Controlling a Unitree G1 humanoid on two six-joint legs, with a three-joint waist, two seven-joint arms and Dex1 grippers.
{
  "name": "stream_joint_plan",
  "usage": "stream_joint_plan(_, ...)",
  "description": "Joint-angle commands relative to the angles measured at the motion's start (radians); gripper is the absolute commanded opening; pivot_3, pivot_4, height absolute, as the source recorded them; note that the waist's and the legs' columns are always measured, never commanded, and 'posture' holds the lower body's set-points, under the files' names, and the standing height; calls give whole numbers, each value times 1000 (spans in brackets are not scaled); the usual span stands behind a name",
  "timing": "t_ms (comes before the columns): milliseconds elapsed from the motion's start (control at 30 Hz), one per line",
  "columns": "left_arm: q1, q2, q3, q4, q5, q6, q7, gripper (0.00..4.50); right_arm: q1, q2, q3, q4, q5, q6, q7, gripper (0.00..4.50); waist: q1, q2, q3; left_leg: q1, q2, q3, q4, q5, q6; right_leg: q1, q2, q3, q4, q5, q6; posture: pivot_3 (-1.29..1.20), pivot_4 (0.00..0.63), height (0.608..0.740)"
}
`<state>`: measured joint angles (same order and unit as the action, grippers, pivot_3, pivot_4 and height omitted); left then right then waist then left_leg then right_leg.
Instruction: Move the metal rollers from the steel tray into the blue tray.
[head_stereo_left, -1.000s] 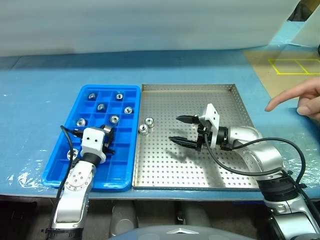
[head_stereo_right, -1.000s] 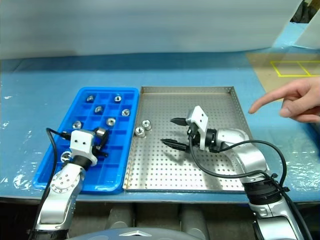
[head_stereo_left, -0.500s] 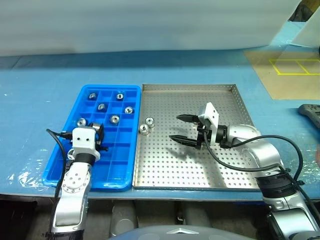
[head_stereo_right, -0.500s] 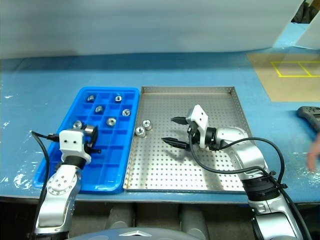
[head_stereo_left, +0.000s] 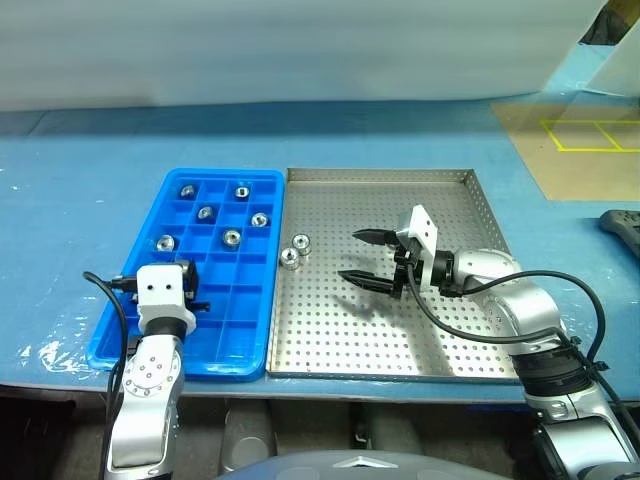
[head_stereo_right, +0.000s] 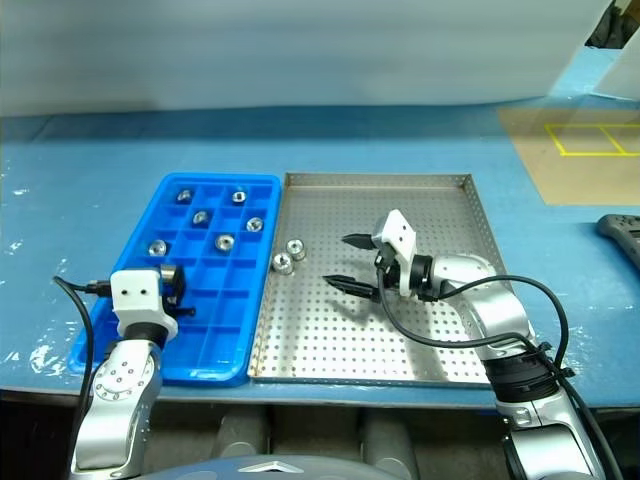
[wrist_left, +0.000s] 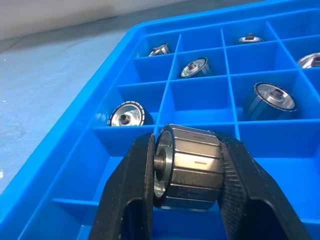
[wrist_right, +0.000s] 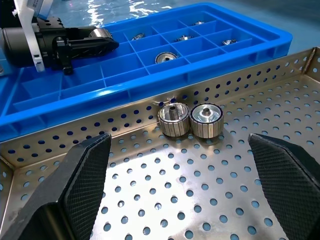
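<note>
- Metal rollers (head_stereo_left: 294, 250) remain split between two trays: two sit side by side, touching, on the steel tray (head_stereo_left: 470, 340) near its left rim, while six rest in separate compartments at the far end of the blue tray (head_stereo_left: 225, 340).
- One more roller (wrist_left: 187, 167), a ribbed silver cylinder with a central bore, is clamped between the left gripper (wrist_left: 187, 175) fingers (wrist_left: 130, 200), its axis running from one finger to the other, above a compartment at the blue tray's near left side.
- The right gripper (head_stereo_left: 362, 257) hangs over the middle of the steel tray with its fingers (wrist_right: 82, 175) spread wide and holding nothing, pointed toward the pair of rollers, well apart from them.
- Each loose roller shows a shiny grooved side wall and a bright flat face with a hole.
- Compared with a second ago, the left gripper has drawn back toward the blue tray's near left corner; the right gripper has kept its place, and a person's pointing hand at the right edge has gone.
</note>
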<state>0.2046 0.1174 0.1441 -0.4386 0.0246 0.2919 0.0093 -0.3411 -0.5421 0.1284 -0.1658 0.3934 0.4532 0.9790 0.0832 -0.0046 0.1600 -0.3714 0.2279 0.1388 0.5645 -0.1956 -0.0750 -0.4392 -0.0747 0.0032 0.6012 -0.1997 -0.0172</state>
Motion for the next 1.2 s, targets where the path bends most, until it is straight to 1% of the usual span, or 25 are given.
stream_joint_plan(33,-13,15,22,38,-7,-10,-9,1279,-11,5,-10,-12,5,-21,1,4500,3,0,0,0,0,0,0,0,0,0,0,0,0,0,0,144,150,740)
stream_joint_plan(200,-38,24,25,96,-13,-31,-17,1279,-5,8,-13,-19,5,-19,-7,4500,12,1,-1,1,0,0,0,0,0,0,0,0,1,0,0,126,150,740)
stream_joint_plan(267,-50,27,23,113,-15,-30,-23,2014,-4,8,-14,-20,4,-19,-9,4500,13,2,-1,2,0,0,0,0,0,0,0,0,2,0,0,126,150,740)
stream_joint_plan(300,-61,27,21,120,-20,-22,-28,2239,-3,8,-15,-20,3,-19,-11,4500,13,2,-1,2,-1,0,0,0,0,1,0,0,2,0,0,126,150,740)
stream_joint_plan(500,-114,34,19,127,-38,14,-45,4337,0,7,-17,-23,4,-20,-22,4500,14,2,-1,2,-1,0,1,1,-1,1,0,1,3,0,0,126,150,740)
stream_joint_plan(533,-121,36,16,118,-42,24,-52,4456,0,7,-18,-24,4,-20,-24,4500,13,2,-1,2,-1,0,1,1,-1,1,0,0,3,0,0,104,150,740)
stream_joint_plan(633,-132,40,6,93,-59,34,-78,4456,2,6,-21,-26,5,-19,-29,4500,16,2,-1,3,-1,0,2,0,-1,1,0,0,3,0,0,104,150,740)
stream_joint_plan(833,-162,68,-66,43,-56,-4,-149,4456,17,-2,-34,-41,7,-17,-49,4500,20,1,-1,2,-2,-1,4,0,0,1,-1,0,3,0,0,86,150,740)
stream_joint_plan(933,-179,71,-101,31,-60,-14,-180,4456,27,-8,-42,-51,8,-14,-59,4500,13,0,0,2,-1,-1,5,0,0,0,-2,0,3,0,0,59,150,740)
stream_joint_plan(1200,-256,93,-159,74,-70,-72,-262,4456,60,-32,-86,-84,17,-4,-93,4500,7,0,0,3,1,0,2,1,-2,0,1,1,4,0,0,4,150,740)
